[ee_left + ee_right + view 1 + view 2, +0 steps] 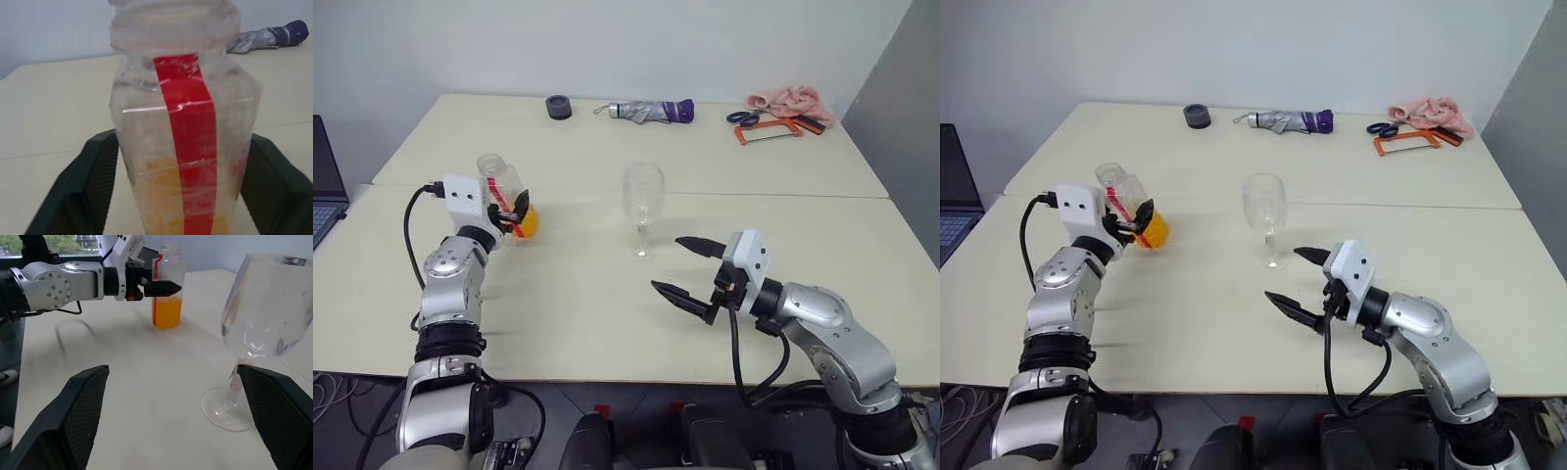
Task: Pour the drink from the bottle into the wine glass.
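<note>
Uncapped red-striped bottle (505, 192), orange drink (527, 223) low, between left gripper (512, 214) fingers; right gripper (688, 266) agape, empty

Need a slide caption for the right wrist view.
Left gripper around the uncapped bottle of orange drink; empty wine glass nearby.

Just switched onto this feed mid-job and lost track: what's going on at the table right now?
The left hand has its fingers on either side of the bottle, which stands upright on the table with no cap on and orange drink in its lower part. The wine glass stands empty near the middle of the table, apart from the bottle. The right hand hovers open just in front of the glass, not touching it. Nothing has been poured yet.
</note>
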`<act>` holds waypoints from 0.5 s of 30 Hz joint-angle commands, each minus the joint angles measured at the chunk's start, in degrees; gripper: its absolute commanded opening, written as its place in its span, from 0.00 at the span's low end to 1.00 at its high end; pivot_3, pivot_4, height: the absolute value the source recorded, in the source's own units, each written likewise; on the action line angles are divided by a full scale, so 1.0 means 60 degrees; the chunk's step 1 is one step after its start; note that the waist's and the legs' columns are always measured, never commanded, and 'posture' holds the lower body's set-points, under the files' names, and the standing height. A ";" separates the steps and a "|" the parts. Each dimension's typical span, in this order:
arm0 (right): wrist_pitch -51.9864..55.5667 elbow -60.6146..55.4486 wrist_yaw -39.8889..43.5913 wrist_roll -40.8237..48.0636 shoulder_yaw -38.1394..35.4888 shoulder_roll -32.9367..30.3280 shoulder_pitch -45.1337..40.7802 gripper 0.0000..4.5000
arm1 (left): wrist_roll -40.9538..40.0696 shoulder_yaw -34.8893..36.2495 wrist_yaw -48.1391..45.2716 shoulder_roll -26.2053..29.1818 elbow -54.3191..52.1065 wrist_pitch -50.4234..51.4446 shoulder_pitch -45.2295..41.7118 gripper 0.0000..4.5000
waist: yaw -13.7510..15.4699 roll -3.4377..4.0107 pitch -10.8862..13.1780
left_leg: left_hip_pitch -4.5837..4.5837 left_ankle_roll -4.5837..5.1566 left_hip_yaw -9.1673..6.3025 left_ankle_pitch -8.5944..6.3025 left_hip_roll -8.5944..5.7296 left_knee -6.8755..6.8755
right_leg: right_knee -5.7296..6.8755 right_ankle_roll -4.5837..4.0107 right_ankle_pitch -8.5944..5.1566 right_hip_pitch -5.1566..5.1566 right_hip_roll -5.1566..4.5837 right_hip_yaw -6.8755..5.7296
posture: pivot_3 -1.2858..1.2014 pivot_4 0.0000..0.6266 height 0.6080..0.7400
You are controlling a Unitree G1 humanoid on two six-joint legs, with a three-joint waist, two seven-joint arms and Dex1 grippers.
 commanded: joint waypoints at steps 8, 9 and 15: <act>-0.0279 -0.0454 -0.0082 0.0143 -0.0157 0.0034 -0.0266 1.00 | -0.0167 0.0141 -0.0141 0.0167 0.0062 -0.0371 -0.0347 0.39 | -0.0001 0.0000 0.0000 | 0.0000 0.0000 -0.0003 0.0000 0.0001 0.0001 | 0.0001 0.0000 0.0000 0.0000 -0.0001 -0.0003 | 0.52 0.24 1.00; -0.0300 -0.0455 -0.0101 0.0132 -0.0156 0.0047 -0.0276 1.00 | -0.0184 0.0153 -0.0150 0.0172 0.0046 -0.0357 -0.0341 0.39 | -0.0001 0.0000 0.0000 | 0.0000 0.0000 -0.0003 0.0000 0.0001 0.0001 | 0.0001 0.0000 0.0000 0.0000 -0.0001 -0.0002 | 0.52 0.24 1.00; -0.0341 -0.0410 -0.0161 0.0111 -0.0219 0.0072 -0.0410 1.00 | -0.0235 0.0151 -0.0197 0.0134 -0.0076 -0.0223 -0.0413 0.39 | 0.0001 0.0000 0.0000 | 0.0000 0.0000 -0.0005 0.0000 0.0000 0.0001 | 0.0002 -0.0001 0.0000 0.0000 -0.0002 -0.0004 | 0.52 0.24 1.00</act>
